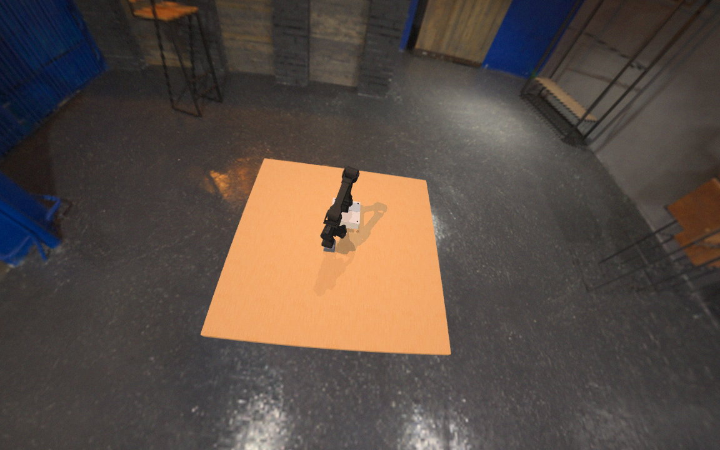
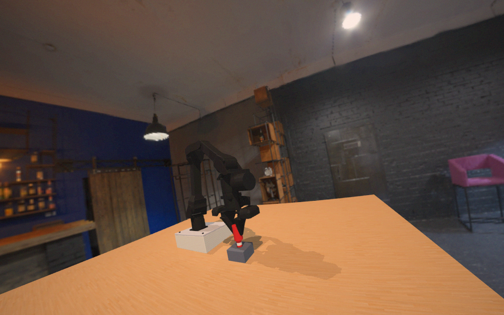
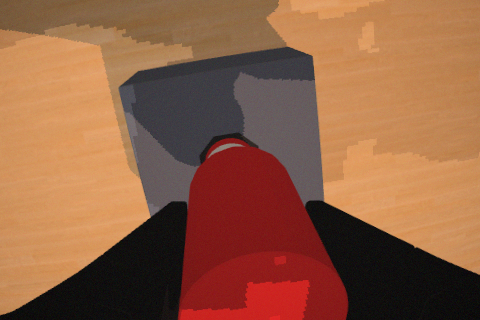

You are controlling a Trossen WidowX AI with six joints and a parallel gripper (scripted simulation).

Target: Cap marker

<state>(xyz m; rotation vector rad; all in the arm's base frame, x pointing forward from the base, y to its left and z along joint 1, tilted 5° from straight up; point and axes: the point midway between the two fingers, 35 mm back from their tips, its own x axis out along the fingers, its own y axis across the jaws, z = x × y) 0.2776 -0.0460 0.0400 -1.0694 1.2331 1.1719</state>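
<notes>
The red cap (image 2: 236, 231) (image 3: 250, 185) sits over the top of the marker, roughly in line with it. The marker (image 2: 239, 244) (image 3: 226, 149) stands in the grey holder block (image 1: 329, 250) (image 2: 239, 255) (image 3: 280, 120); only a short part with a white band shows between cap and block. My gripper (image 2: 237, 233) (image 3: 246, 218) is shut on the cap, one black finger on each side, just above the block. In the top view the arm hides the cap and marker. I cannot tell whether the cap is fully seated.
The white arm base (image 1: 354, 215) (image 2: 191, 240) stands behind the holder block on the wooden table (image 1: 385, 302) (image 2: 128, 285). The black arm (image 1: 344, 195) (image 2: 218, 156) arches from it over the block and casts shadows on the table. A pink chair (image 2: 484, 172) stands beyond the table.
</notes>
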